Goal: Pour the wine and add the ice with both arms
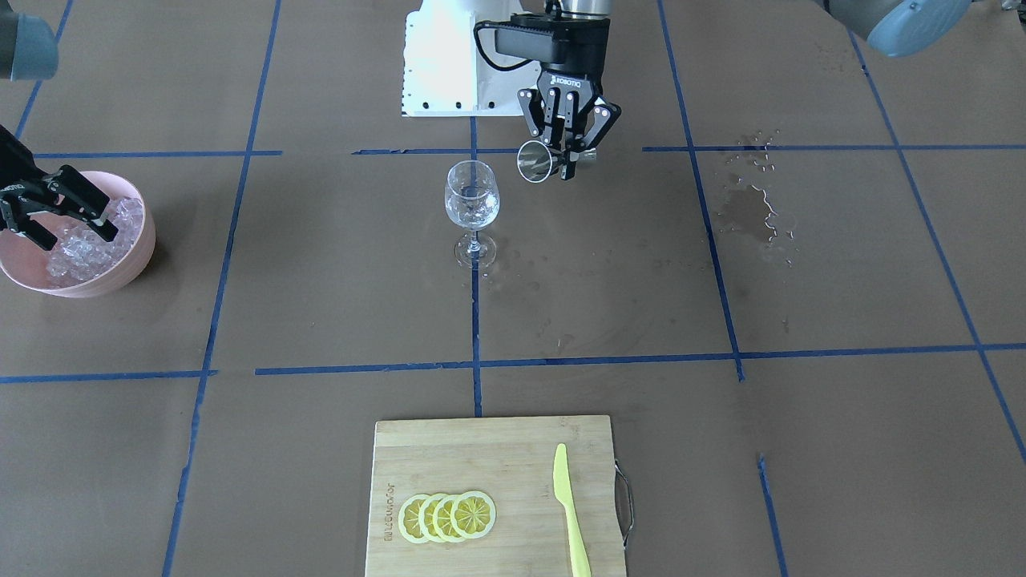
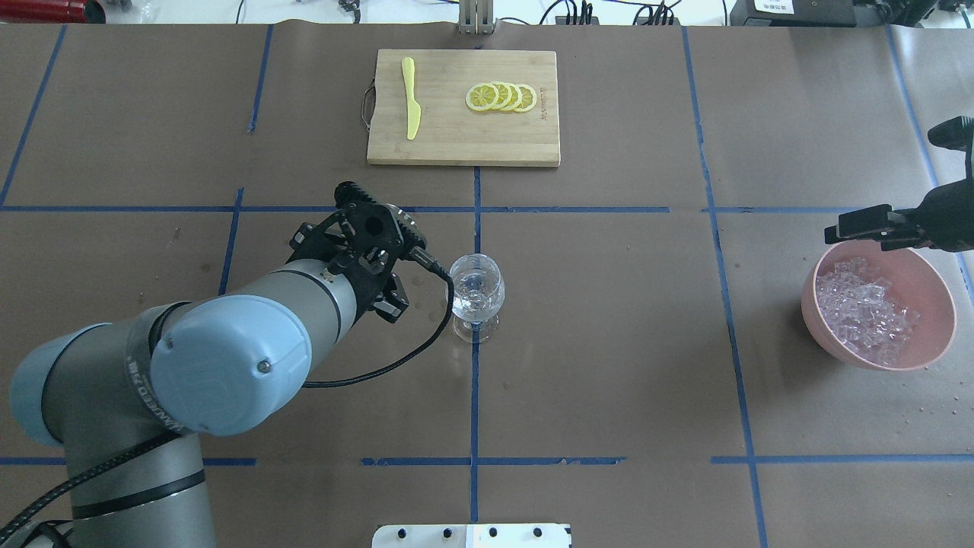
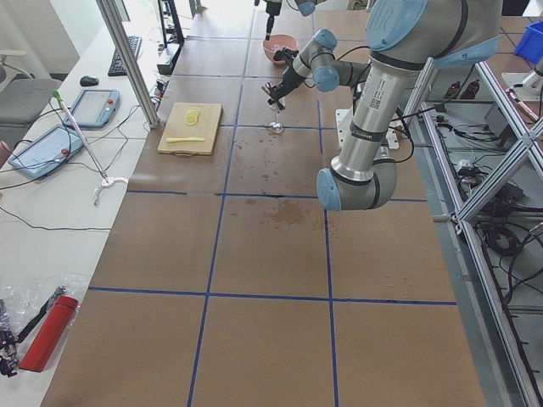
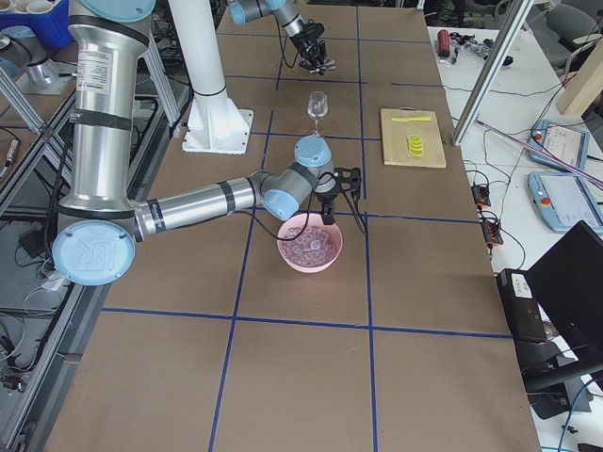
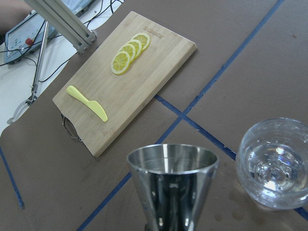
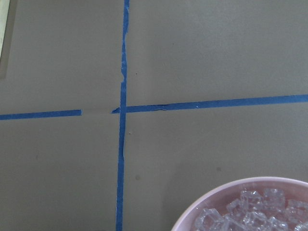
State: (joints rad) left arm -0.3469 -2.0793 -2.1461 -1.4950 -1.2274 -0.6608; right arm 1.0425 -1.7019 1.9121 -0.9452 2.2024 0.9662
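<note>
My left gripper (image 1: 565,156) is shut on a steel measuring cup (image 1: 533,161), which lies tipped on its side just beside and above the rim of the wine glass (image 1: 471,200). The glass stands upright at the table's middle with clear wine (image 1: 471,212) in its bowl. The left wrist view shows the cup (image 5: 172,187) and the glass (image 5: 275,168). My right gripper (image 1: 74,234) is open and empty over the pink bowl (image 1: 148,240), just above the heap of ice (image 1: 88,248). The ice also shows in the overhead view (image 2: 864,308).
A wooden cutting board (image 1: 497,457) with lemon slices (image 1: 447,517) and a yellow knife (image 1: 569,513) lies at the far edge from the robot. A wet spill (image 1: 749,210) marks the table on my left side. The white pedestal base (image 1: 441,64) stands behind the glass.
</note>
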